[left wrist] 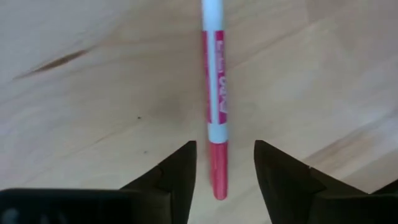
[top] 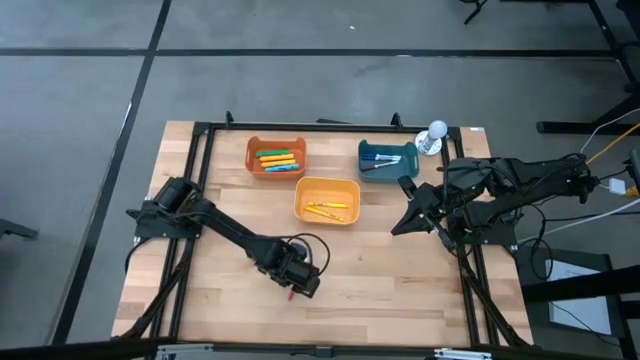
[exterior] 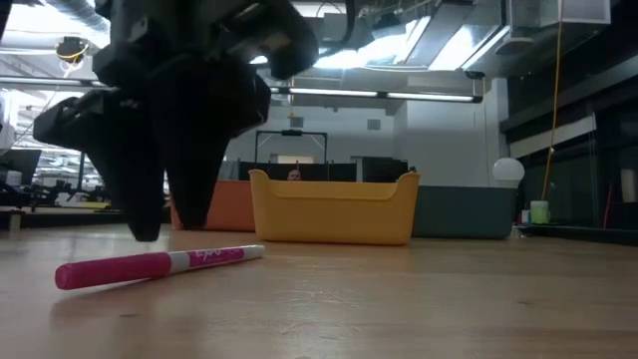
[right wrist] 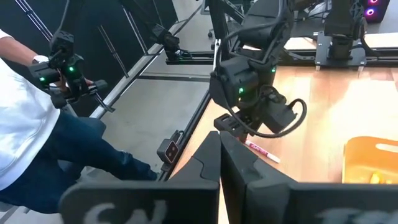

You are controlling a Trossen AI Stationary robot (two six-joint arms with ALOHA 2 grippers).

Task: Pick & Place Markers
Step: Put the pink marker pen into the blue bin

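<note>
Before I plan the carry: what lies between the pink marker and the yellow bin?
Nothing: bare table in the high view. The pink marker lies flat under the left hand, with the yellow bin apart behind it; the low view shows only wood between.

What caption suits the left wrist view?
Left gripper open astride a pink marker lying on the wooden table.

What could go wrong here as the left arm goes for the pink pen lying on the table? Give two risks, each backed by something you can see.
1. The left gripper is open around only the cap end of the pink pen; gripped so far from its middle, the pen might tilt or slip out.
2. The pen lies loose on the smooth table; if one finger touches first, it could roll away.
</note>
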